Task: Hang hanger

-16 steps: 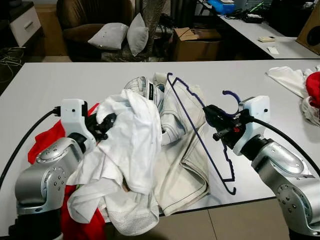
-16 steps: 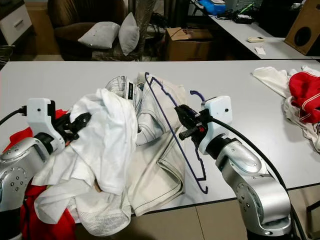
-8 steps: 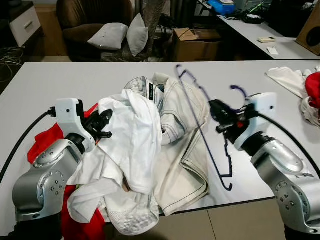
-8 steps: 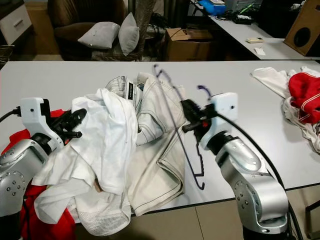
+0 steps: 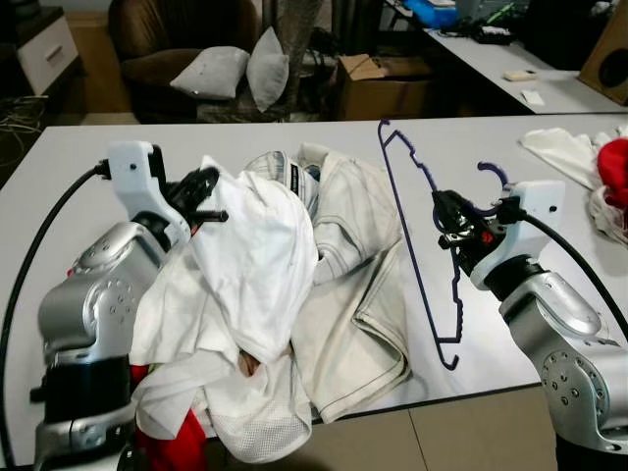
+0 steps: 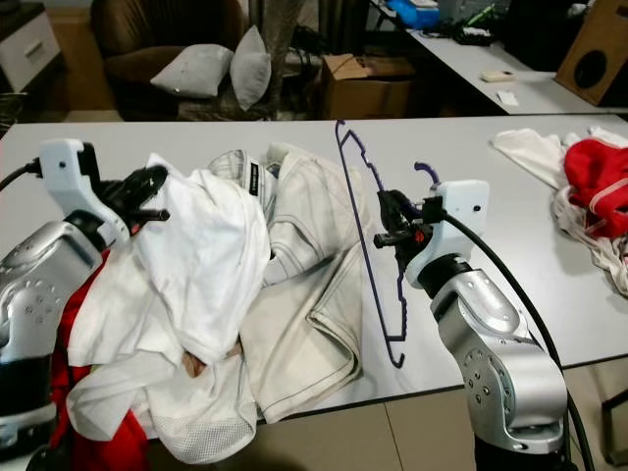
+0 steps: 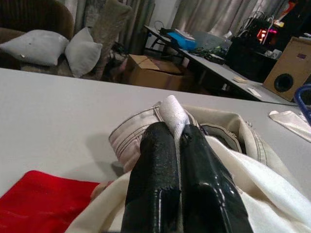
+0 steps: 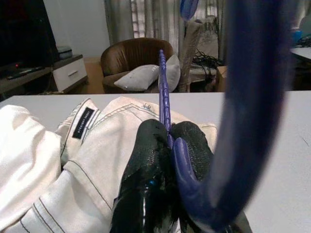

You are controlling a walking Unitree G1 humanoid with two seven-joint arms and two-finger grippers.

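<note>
Holding the hanger [image 5: 420, 235] by one thin bar near its hook, your right pincer [image 5: 449, 222] is closed tight on it, so it could twist or slip if you swing fast. It stands tilted over the counter [image 5: 294, 137], beside the trousers [image 5: 358, 285]. Your left pincer [image 5: 203, 196], raised, is closed on the shirt [image 5: 250, 265]; its hanging folds may snag the pile.
</note>
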